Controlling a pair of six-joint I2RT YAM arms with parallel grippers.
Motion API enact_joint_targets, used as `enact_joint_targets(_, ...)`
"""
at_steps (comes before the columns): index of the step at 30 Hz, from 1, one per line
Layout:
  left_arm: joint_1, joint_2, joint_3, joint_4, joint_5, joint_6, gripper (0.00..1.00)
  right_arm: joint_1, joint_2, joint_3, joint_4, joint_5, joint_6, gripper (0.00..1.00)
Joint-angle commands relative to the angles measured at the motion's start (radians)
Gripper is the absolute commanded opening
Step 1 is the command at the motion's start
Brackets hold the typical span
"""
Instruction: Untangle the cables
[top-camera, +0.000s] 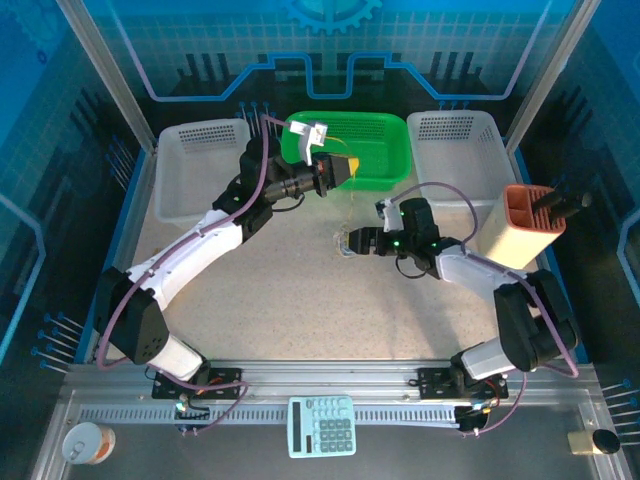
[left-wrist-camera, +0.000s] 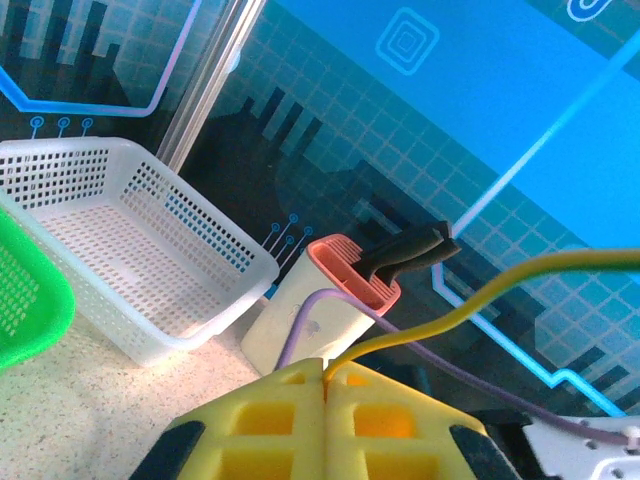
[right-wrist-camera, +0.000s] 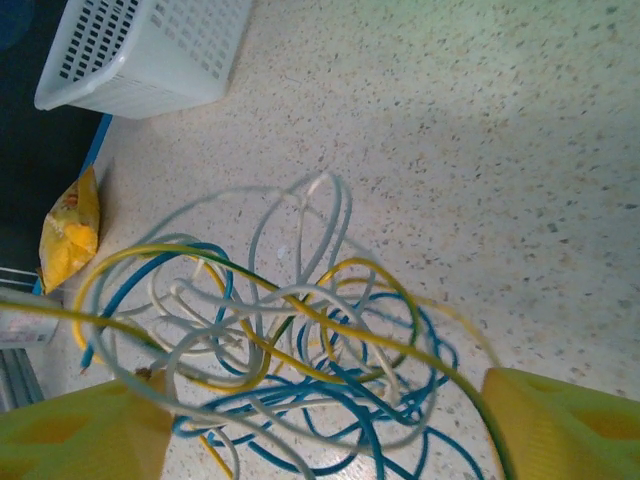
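Observation:
The cables (right-wrist-camera: 300, 340) lie in one loose tangle of yellow, white and blue loops on the speckled table, also seen as a small clump (top-camera: 346, 244) at the table's middle. My right gripper (right-wrist-camera: 320, 440) stands open low over the tangle, its yellow fingers (right-wrist-camera: 80, 435) on either side with loops between them; from above it (top-camera: 354, 242) is right at the clump. My left gripper (left-wrist-camera: 328, 385) is shut on one yellow cable (left-wrist-camera: 480, 295), which leaves the closed pads and curves away right. That gripper (top-camera: 340, 170) hangs raised by the green basket, and the yellow cable (top-camera: 351, 205) runs down to the tangle.
A green basket (top-camera: 385, 160) stands at the back centre between two white baskets (top-camera: 195, 170) (top-camera: 455, 150). A beige holder with an orange top (top-camera: 520, 225) stands at the right. A calculator (top-camera: 322, 425) lies on the front rail. A yellow packet (right-wrist-camera: 68, 230) lies on the table by its edge.

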Motion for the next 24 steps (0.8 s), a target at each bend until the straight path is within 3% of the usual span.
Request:
enact_joint_targets(1, -0.003, -0.025, 0.009, 0.051, -0.014, -0.025, 0.0, 0.022, 0.059, 0.014, 0.096, -0.035, 0.039, 0.64)
enact_joint_targets(5, -0.003, -0.029, 0.007, 0.063, -0.02, -0.038, 0.0, 0.024, 0.126, -0.001, 0.17, -0.048, 0.063, 0.18)
enact_joint_targets(7, -0.004, -0.031, 0.013, 0.06, -0.027, -0.043, 0.0, 0.022, 0.145, -0.008, 0.184, -0.038, 0.069, 0.02)
enact_joint_targets(24, 0.033, -0.046, 0.327, -0.169, -0.111, 0.034, 0.0, 0.016, 0.212, -0.074, 0.211, 0.018, 0.06, 0.0)
